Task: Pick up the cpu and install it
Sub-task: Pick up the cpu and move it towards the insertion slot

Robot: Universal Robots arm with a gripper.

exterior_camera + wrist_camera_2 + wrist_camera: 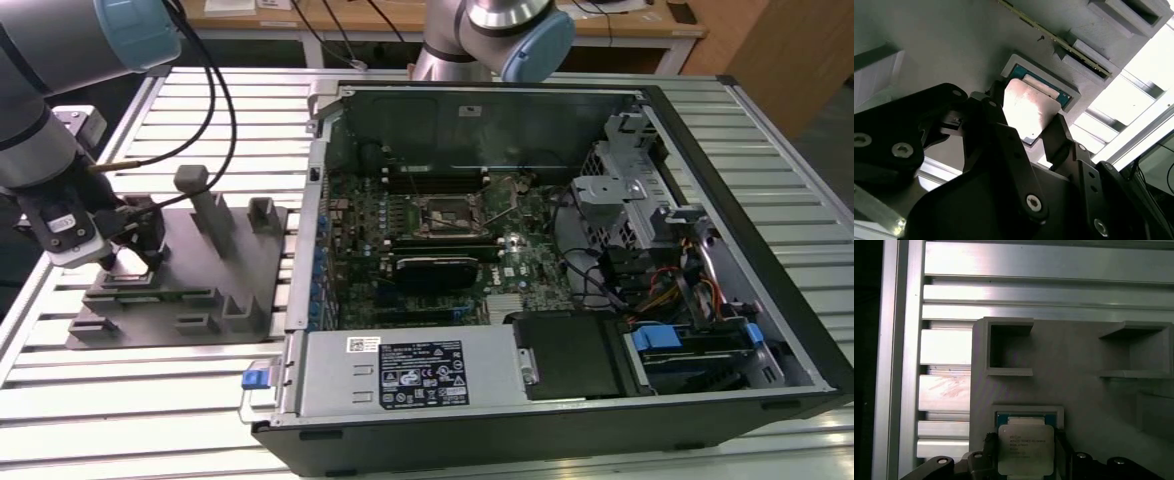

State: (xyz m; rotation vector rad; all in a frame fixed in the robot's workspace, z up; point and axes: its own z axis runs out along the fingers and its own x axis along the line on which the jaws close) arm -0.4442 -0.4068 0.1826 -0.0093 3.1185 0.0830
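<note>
At fixture (1079, 390), cpu (1025, 450) in claw (1028, 112)

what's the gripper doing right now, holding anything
Gripper: fingers closed on the cpu, at its pocket in the grey fixture.

Several lines of small dark print are sitting on the pale top of the cpu (1025, 450) in the first wrist view, too faint to make out. In the exterior view, a dark label (423, 373) and a white sticker (362, 344) are lying on the grey power supply (331, 385), their print showing too small to read.
</note>
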